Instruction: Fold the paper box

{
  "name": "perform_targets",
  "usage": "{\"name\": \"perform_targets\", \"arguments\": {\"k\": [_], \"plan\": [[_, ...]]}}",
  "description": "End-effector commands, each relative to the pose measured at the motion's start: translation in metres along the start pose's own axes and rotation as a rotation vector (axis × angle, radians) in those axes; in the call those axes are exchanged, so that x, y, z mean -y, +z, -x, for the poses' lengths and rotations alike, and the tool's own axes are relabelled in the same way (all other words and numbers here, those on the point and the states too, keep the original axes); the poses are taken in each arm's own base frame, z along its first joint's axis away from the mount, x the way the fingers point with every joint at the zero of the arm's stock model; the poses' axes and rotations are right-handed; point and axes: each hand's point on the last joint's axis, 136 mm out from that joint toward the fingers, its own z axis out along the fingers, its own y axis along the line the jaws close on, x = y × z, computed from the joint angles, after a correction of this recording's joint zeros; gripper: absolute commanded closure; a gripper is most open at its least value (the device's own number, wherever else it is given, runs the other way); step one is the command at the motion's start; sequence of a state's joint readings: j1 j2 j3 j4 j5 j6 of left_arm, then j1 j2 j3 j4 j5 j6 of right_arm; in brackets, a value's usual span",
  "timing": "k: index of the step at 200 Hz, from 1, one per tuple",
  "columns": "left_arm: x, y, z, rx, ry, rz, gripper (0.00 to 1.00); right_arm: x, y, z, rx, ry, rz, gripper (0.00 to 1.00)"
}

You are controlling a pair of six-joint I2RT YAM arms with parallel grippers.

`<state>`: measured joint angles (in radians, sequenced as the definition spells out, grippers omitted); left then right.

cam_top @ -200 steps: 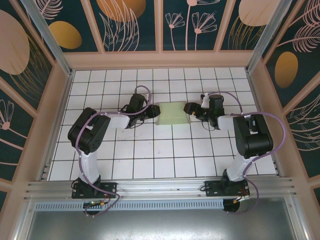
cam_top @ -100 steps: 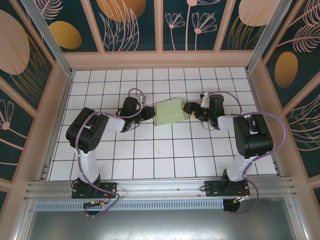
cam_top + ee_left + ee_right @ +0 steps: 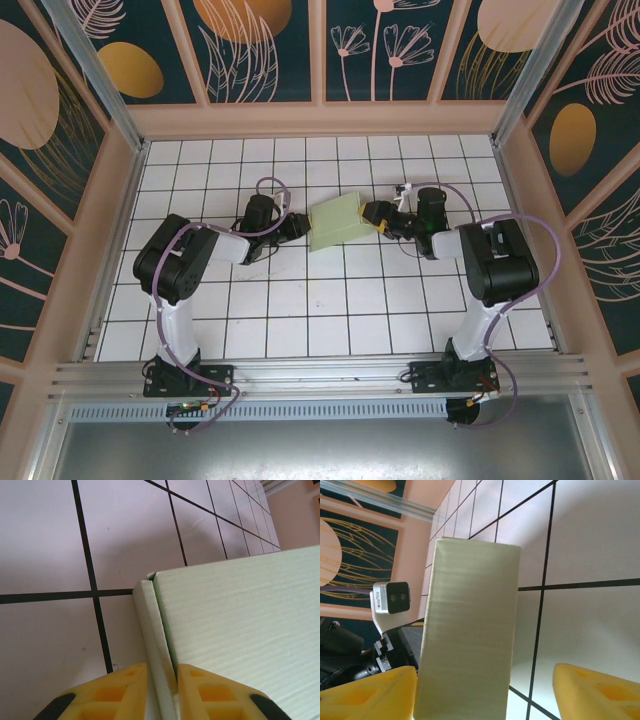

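A robot lab test cell: a white gridded tabletop (image 3: 300,310) beneath two robot arms (image 3: 185,265), plant-printed panel walls (image 3: 260,50) around them, and an aluminium rail (image 3: 320,372) holding their bases.

Bright, even light leaves only soft shadows on the white tiled floor (image 3: 300,300), and the wrist close-ups blur nearest the lens.

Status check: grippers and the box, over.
Left gripper pinching paper box edge flap. Right gripper open, straddling opposite end. Box formed, sitting askew. Nothing obstructing.
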<state>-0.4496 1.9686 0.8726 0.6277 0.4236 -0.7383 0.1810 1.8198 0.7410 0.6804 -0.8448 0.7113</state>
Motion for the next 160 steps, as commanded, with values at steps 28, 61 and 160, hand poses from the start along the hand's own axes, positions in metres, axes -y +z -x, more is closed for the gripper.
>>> {"name": "perform_targets", "arguments": {"k": [28,61,160], "plan": [[-0.016,0.001,-0.017,-0.055,-0.017,0.035,0.76,-0.009,0.004,-0.005,-0.033,0.014,0.050,0.47],[-0.015,-0.001,-0.014,-0.044,-0.005,0.037,0.73,-0.011,0.004,-0.003,-0.031,0.019,0.053,0.57],[0.042,-0.068,0.039,0.266,0.283,-0.025,0.13,-0.027,-0.010,0.006,0.005,-0.008,0.066,0.62]]}}
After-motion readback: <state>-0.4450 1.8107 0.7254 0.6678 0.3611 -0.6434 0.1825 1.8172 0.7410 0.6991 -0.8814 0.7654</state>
